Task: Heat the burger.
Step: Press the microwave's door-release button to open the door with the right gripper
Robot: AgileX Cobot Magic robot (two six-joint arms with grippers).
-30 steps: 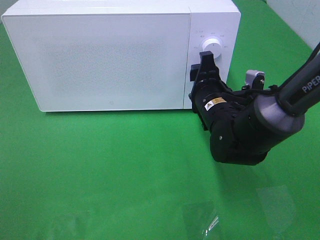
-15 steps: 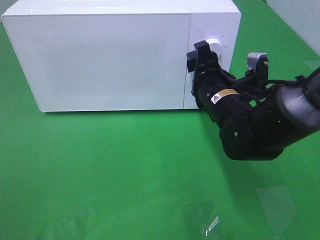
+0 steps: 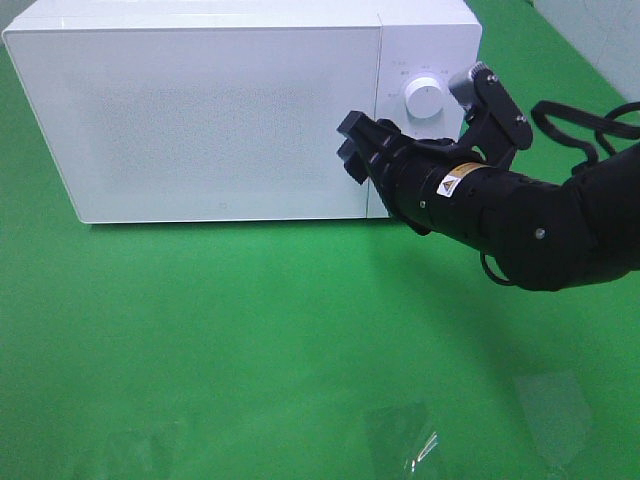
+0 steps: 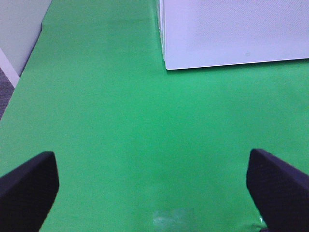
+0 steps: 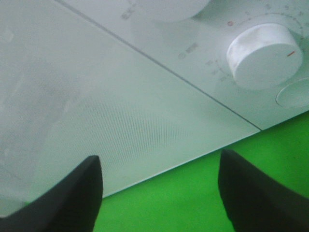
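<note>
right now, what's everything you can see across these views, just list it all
microwave: one, white, at the back of the table, door shut
knobs: two, white, on the microwave's control panel, right of the door
table cover: one, green, under the microwave
clear shiny patches: a few, colourless, near the cover's front edge; cannot tell what they are
burger: none in view
right gripper: one, black, open and empty, in front of the door's right edge
left gripper: one, black, open and empty, over bare cover, apart from the microwave
cable: one, black, looping behind the right arm
</note>
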